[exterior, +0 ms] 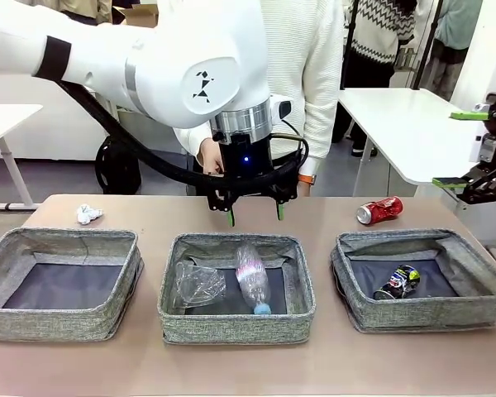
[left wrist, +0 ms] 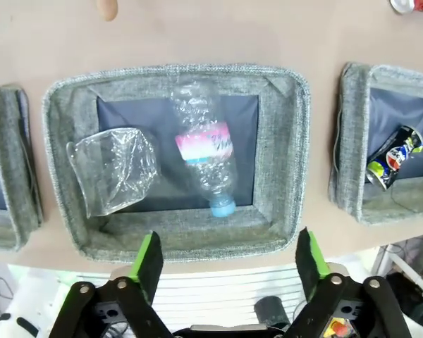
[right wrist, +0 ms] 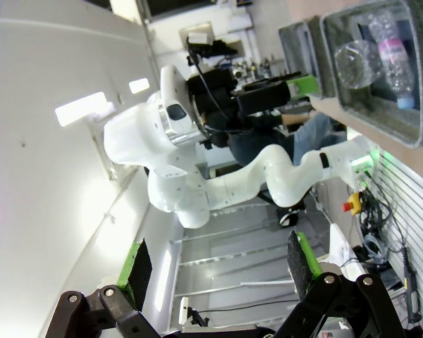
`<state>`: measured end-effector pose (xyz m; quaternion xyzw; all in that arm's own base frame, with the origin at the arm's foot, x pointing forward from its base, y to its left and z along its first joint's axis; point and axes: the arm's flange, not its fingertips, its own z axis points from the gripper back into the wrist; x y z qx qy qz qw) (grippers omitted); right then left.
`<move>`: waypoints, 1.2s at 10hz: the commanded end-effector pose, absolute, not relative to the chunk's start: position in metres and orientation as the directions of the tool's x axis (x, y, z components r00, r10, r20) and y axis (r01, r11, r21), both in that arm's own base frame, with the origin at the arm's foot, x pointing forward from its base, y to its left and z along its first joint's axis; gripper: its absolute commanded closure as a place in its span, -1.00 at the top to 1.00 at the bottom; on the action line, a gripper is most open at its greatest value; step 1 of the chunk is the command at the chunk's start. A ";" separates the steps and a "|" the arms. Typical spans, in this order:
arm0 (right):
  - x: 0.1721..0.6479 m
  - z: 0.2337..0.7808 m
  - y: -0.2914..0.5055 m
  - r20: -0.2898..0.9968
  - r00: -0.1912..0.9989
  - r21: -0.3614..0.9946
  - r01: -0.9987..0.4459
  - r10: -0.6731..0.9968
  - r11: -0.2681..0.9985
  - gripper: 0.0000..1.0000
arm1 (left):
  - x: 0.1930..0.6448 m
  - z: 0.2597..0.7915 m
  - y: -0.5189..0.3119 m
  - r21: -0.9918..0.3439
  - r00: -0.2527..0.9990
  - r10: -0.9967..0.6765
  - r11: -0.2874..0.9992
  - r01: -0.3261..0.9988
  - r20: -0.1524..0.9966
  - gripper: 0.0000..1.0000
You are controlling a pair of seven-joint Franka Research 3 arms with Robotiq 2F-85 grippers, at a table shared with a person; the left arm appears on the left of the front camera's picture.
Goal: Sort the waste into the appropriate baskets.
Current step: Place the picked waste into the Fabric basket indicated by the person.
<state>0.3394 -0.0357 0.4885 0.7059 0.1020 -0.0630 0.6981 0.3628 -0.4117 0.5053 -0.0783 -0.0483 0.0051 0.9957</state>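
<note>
- While it hovers over the far rim of the middle basket point(exterior: 236, 327), the left gripper point(exterior: 255, 215) has its fingers point(left wrist: 146, 257) spread wide, holding nothing.
- Two plastic bottles lie in the middle basket: a blue-capped bottle point(exterior: 252, 281) with a pink label, its cap toward the near wall, and a crushed clear bottle point(exterior: 198, 283) just beside it on the left.
- A black drink can point(exterior: 397, 282) lies in the right basket point(exterior: 422, 314).
- A red drink can point(exterior: 379, 210) lies on its side on the table point(exterior: 231, 364), just beyond the right basket.
- A white paper wad point(exterior: 88, 214) sits on the table beyond the left basket point(exterior: 62, 322).
- At the right edge, the right gripper point(exterior: 463, 149) is raised, its fingers wide apart and holding nothing.
- A person stands at the far side, one hand point(exterior: 208, 155) behind the left gripper.
</note>
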 end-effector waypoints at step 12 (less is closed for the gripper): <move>0.339 0.490 -0.035 -0.226 0.973 0.974 0.227 0.055 -0.017 1.00 | 0.372 0.592 -0.093 -0.907 0.973 -0.231 0.414 0.079 -0.021 1.00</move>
